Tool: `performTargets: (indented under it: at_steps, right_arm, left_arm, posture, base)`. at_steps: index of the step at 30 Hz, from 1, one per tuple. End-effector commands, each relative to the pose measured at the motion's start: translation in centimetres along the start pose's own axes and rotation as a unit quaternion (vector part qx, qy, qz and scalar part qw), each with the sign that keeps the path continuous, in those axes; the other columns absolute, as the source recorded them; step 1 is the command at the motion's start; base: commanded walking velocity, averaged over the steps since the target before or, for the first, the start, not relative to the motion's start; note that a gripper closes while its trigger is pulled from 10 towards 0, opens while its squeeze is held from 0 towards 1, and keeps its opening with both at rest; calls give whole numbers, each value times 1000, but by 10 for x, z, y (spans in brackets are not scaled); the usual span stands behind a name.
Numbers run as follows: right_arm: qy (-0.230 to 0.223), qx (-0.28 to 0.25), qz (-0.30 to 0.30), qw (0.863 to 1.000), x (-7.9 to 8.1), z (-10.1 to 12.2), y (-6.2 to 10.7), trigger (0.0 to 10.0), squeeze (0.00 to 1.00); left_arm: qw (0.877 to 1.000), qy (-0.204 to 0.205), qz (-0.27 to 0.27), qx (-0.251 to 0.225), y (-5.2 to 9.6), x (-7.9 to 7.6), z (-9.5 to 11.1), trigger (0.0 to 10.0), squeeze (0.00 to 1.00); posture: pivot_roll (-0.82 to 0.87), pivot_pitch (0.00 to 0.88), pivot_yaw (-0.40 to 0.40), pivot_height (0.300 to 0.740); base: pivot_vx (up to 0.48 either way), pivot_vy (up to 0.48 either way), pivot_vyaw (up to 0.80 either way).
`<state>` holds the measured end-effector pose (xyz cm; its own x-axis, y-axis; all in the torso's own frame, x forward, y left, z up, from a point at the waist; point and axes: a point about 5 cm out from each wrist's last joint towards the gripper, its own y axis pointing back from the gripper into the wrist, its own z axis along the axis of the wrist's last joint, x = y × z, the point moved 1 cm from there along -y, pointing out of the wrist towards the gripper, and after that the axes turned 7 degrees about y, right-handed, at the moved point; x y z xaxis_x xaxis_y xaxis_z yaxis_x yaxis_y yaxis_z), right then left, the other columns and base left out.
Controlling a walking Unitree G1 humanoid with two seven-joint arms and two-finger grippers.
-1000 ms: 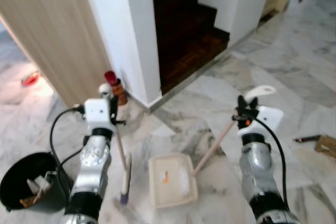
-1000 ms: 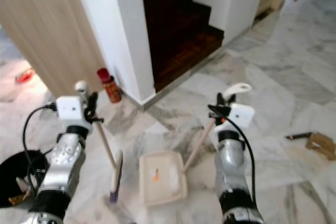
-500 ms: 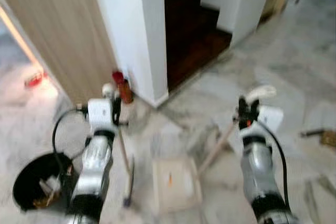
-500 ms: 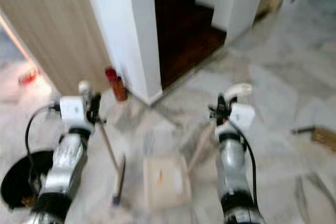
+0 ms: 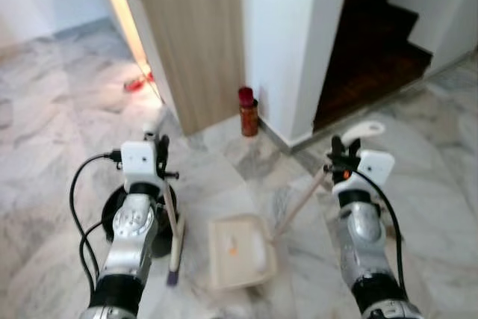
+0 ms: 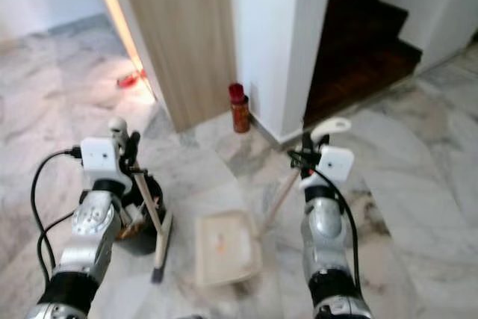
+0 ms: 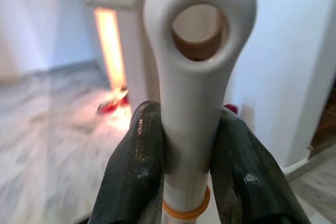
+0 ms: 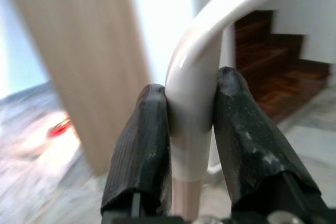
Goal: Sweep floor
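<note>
Black bin (image 5: 116,207) mostly behind left arm, dustpan (image 5: 237,249) specks too small — unidentifiable

Home interior, hallway by stairwell. Polished grey-veined marble floor (image 5: 67,110), dark wooden staircase (image 5: 373,42) between white walls (image 5: 280,28), light wood-panelled partition (image 5: 194,28), red-capped bottle (image 5: 247,110) standing on floor at wall corner.

Two silver arms reach forward; left end effector (image 7: 184,166) and right end effector (image 8: 191,145) each clamp a white handle.
</note>
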<state>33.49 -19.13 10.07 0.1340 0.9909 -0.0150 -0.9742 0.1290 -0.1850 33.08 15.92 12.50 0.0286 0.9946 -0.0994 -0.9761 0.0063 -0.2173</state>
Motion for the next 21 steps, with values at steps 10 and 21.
performTargets:
  at_steps: [10,21]
  right_arm:
    - [-1,-19,10,1000,7,9,-5,10000,0]
    - [-8,-19,3,1000,3,10,-6,10000,0]
  left_arm:
    - [1000,-6,0,-18,-2,4,9,10000,0]
    - [1000,-2,-9,-15,-2,2,9,10000,0]
  posture:
    - [45,34,38,740]
    - [48,32,36,740]
  base:
    - [0,0,800]
    - [0,0,163]
